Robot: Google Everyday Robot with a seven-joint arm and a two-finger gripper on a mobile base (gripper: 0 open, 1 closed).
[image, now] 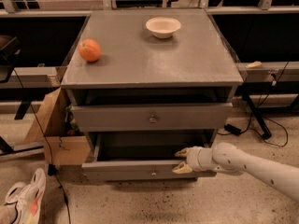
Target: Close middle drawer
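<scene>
The middle drawer [126,169] is pulled far out of the grey cabinet [149,59]. Its slim front panel has a small round knob [153,173], and the deep box behind it looks dark and empty. My gripper [181,160] comes in from the right on a white arm [252,164]. It is at the right part of the drawer's front panel, right of the knob. Its fingers are spread, the upper fingertip [181,151] over the panel's top edge and the lower one in front of the panel. It holds nothing.
Above it, the taller-fronted drawer [152,118] stands slightly out. An orange [89,50] and a white bowl [163,26] sit on the cabinet top. A cardboard box [58,134] stands at the left, a shoe [23,202] on the floor, and cables [261,125] at the right.
</scene>
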